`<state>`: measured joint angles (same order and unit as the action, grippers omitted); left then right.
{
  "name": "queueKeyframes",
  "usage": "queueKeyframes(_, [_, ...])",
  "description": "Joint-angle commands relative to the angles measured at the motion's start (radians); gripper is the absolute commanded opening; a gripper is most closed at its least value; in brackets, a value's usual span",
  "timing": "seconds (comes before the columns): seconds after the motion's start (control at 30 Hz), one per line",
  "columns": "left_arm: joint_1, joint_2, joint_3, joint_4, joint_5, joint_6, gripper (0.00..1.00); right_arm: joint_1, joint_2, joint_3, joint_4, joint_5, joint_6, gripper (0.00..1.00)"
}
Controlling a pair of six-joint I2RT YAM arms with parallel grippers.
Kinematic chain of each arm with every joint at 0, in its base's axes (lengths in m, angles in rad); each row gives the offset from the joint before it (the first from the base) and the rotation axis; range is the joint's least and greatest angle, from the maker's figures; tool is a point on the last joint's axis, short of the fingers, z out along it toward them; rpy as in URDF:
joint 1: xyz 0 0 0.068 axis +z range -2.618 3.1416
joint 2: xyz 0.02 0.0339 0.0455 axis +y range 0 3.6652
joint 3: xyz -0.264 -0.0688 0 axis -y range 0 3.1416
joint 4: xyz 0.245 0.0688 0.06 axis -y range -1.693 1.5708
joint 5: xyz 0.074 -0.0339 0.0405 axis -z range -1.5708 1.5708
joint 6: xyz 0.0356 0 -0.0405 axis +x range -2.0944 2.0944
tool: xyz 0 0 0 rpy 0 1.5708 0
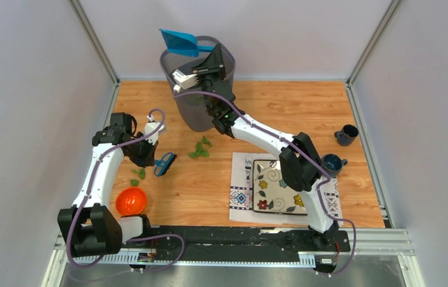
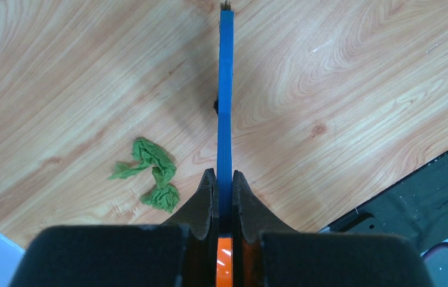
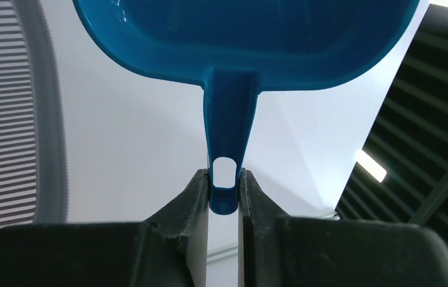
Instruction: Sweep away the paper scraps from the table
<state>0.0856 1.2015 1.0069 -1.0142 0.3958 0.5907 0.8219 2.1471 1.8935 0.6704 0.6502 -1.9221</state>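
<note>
Evidently paper scraps are left near the bin, with dustpan clamped above it by the right gripper, brush by the left gripper.

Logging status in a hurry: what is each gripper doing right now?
The left gripper is closed on the blue brush.
The right gripper is closed on the blue dustpan handle.

I have open table between the orange bowl and the placemat. The wire bin and right arm block the far middle.
</note>
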Motion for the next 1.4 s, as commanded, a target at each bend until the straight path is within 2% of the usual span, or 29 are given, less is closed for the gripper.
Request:
queueKeyframes(0.0, [0.002,-0.033,0.030,-0.021,0.026,0.020,0.00,-0.017,-0.067,-0.037,0.155,-0.147,-0.360,0.00])
queueKeyframes(0.13, [0.003,-0.033,0.033,-0.026,0.023,0.023,0.00,-0.020,-0.075,0.013,0.104,-0.092,-0.301,0.01])
queueKeyframes(0.23, [0.002,-0.028,0.044,-0.021,0.038,0.017,0.00,-0.003,-0.119,0.056,0.091,0.001,-0.152,0.00])
queueKeyframes(0.3, [0.003,-0.025,0.050,-0.008,0.066,0.011,0.00,0.017,-0.171,0.043,0.013,0.054,0.033,0.00])
queueKeyframes(0.33, [0.002,-0.025,0.059,-0.004,0.084,0.011,0.00,0.046,-0.253,0.027,-0.053,0.104,0.111,0.00])
queueKeyframes(0.37, [0.003,-0.025,0.065,0.000,0.107,0.017,0.00,0.063,-0.304,0.009,-0.262,0.117,0.334,0.00])
queueKeyframes(0.43, [-0.010,-0.022,0.094,0.023,0.169,0.009,0.00,0.104,-0.450,-0.030,-0.539,0.074,0.595,0.01])
queueKeyframes(0.47, [-0.026,-0.017,0.104,0.034,0.175,-0.003,0.00,0.112,-0.485,-0.021,-0.824,0.042,0.724,0.01])
queueKeyframes(0.5, [-0.044,-0.013,0.114,0.046,0.166,-0.005,0.00,0.117,-0.519,-0.013,-0.936,0.007,0.976,0.01])
queueKeyframes(0.57, [-0.131,-0.005,0.140,0.054,0.132,0.007,0.00,0.118,-0.610,-0.034,-1.169,-0.098,1.157,0.01])
queueKeyframes(0.6, [-0.162,-0.003,0.147,0.065,0.091,0.015,0.00,0.117,-0.640,-0.059,-1.215,-0.130,1.286,0.01])
queueKeyframes(0.7, [-0.275,0.016,0.179,0.094,0.035,0.041,0.00,0.115,-0.751,-0.200,-1.362,-0.191,1.487,0.00])
queueKeyframes(0.83, [-0.362,0.056,0.223,0.141,-0.020,0.073,0.00,0.070,-0.866,-0.327,-1.535,-0.221,1.739,0.00])
queueKeyframes(1.0, [-0.478,0.139,0.219,0.253,-0.159,0.142,0.00,-0.055,-0.989,-0.577,-1.560,-0.293,1.865,0.00])
queueKeyframes(1.1, [-0.524,0.203,0.202,0.310,-0.257,0.190,0.00,-0.089,-1.036,-0.652,-1.542,-0.342,1.887,0.00])
queueKeyframes(1.27, [-0.538,0.283,0.199,0.287,-0.304,0.225,0.00,-0.089,-1.026,-0.689,-1.577,-0.402,1.893,0.00])
queueKeyframes(1.37, [-0.538,0.265,0.174,0.212,-0.279,0.224,0.00,-0.084,-1.007,-0.709,-1.586,-0.484,1.899,0.00])
